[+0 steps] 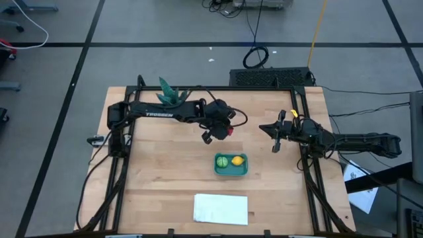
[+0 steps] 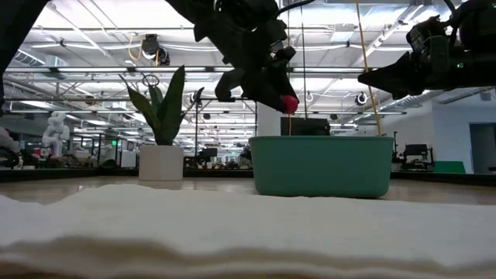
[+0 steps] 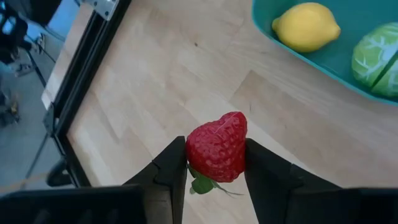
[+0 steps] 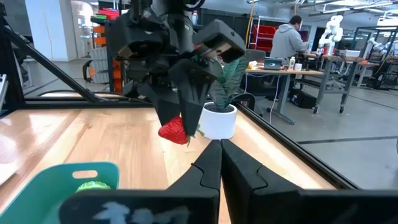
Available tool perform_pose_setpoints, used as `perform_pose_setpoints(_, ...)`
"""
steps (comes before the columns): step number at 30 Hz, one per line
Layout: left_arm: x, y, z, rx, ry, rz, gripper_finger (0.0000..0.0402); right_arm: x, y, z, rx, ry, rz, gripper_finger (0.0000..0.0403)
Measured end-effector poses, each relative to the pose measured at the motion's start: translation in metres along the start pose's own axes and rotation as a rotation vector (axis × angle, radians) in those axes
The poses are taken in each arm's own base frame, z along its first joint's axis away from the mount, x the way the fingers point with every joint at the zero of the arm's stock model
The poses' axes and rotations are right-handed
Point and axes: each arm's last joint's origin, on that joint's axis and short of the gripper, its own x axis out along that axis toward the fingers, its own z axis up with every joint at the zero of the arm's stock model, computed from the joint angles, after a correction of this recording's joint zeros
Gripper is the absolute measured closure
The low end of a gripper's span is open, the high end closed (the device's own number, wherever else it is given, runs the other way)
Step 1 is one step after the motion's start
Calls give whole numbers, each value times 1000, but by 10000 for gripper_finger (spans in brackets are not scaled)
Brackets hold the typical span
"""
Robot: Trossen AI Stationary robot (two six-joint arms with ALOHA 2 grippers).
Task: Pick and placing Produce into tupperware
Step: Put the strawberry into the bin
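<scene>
Green piece (image 1: 222, 160) and lemon (image 1: 238, 160) already lodged in tupperware (image 1: 230, 172). Strawberry (image 3: 217, 147) pinched by left gripper (image 1: 219, 134), held above counter at container's 11 o'clock; drop-in left. Right gripper (image 1: 277, 137) pressed together, parked at 2 o'clock.

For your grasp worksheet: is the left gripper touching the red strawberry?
Touching. The left wrist view shows the left gripper with both fingers pressed against the strawberry.

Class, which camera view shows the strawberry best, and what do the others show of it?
The left wrist view: the strawberry fills the centre, clamped between the left gripper fingers. The right wrist view shows it smaller, side-on; the low view a red tip; the high view a red speck.
</scene>
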Motion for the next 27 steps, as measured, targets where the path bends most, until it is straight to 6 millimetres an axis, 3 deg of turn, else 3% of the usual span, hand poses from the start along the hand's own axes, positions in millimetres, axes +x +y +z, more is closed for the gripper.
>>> perform_pose_setpoints(11, -10, 11, -13, -290, -109, -22, 273, 0, 0, 0, 11, -2, 0, 403)
perform_pose_setpoints(15, -15, 16, -18, -471, -174, -41, 273, 0, 0, 0, 11, -4, 0, 403)
perform_pose_setpoints(23, -30, 31, -12, -851, -355, -67, 273, 0, 0, 0, 11, -2, 0, 403)
perform_pose_setpoints(27, -35, 37, -7, -918, -445, -81, 273, 0, 0, 0, 11, -1, 0, 403)
